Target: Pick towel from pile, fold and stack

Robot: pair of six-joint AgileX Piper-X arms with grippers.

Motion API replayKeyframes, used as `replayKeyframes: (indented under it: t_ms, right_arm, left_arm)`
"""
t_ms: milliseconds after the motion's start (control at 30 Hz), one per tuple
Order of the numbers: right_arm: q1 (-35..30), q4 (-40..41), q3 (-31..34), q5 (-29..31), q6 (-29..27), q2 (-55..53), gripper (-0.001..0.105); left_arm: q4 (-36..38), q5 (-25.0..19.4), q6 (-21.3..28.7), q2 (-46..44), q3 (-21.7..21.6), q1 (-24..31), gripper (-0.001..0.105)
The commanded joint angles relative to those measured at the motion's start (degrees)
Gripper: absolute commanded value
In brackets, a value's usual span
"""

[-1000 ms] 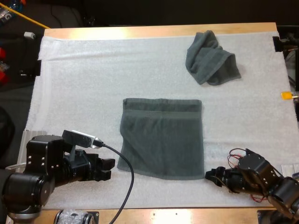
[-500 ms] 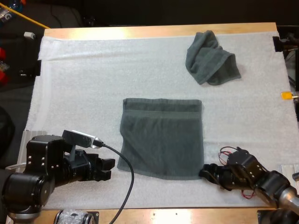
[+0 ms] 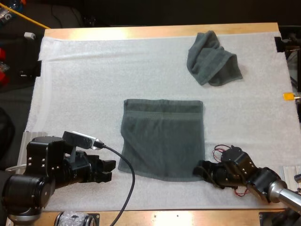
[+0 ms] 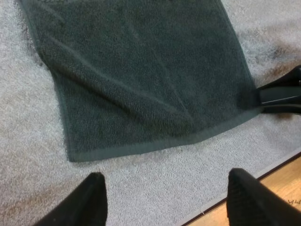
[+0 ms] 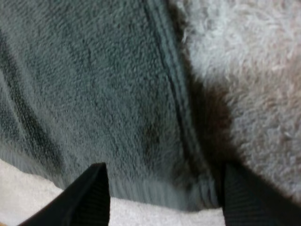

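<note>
While the flat towel lies spread out in the middle of the white mat, no fold is in it yet. So pick-and-spread looks done; fold and stack are both left. No folded stack anywhere on the surface. Second one, the crumpled towel, sits at the far right of the mat, well apart from the flat one, neither arm near it.

Arms: the left gripper is held high above the mat just beside the flat towel's near left corner. Its jaws are released, spread apart, clear of the cloth, with the near hem just ahead of them. Then the right gripper is at the near right corner, jaws spread wide with the corner hem between them, not clenched on it.

My read: both arms are lining up a near-edge grab, then a fold toward the far edge. Right is closer in than left.
</note>
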Motion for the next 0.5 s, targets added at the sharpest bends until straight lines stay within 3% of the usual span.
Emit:
replayKeyframes:
  t_ms: [0,200,467]
  right_arm:
    - [0.20,-0.91,-0.12,-1.35,0.57,0.33,0.054]
    - [0.20,-1.32,-0.12,-1.91,0.81,0.65,0.052]
    - [0.20,-1.32,-0.12,-1.91,0.81,0.65,0.014]
  left_arm:
    - [0.28,0.48,-0.34,0.20,-0.31,-0.21,0.054]
    - [0.28,0.48,-0.34,0.20,-0.31,-0.21,0.054]
    - [0.28,0.48,-0.34,0.20,-0.31,-0.21,0.054]
